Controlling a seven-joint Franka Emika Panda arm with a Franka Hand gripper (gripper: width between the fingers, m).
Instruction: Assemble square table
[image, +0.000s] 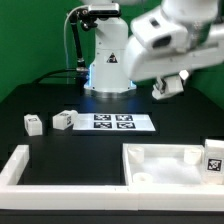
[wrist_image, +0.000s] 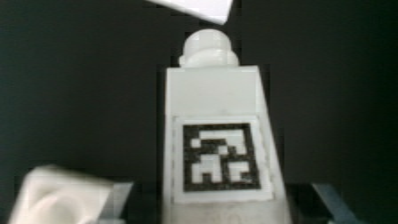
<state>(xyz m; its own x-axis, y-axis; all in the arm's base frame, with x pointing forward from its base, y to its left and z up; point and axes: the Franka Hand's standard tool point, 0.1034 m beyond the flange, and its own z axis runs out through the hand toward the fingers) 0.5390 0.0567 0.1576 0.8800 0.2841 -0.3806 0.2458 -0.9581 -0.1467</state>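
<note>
Leg (wrist_image: 214, 115) clamped in end effector (wrist_image: 201, 198), long axis/peg pointing away frm wrist.

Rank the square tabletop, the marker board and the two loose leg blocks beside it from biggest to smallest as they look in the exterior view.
Largest: square tabletop, though it lies nearest the camera.
Next: marker board.
Smallest: far-left leg block and neighbouring leg block, too alike to rank.
</note>
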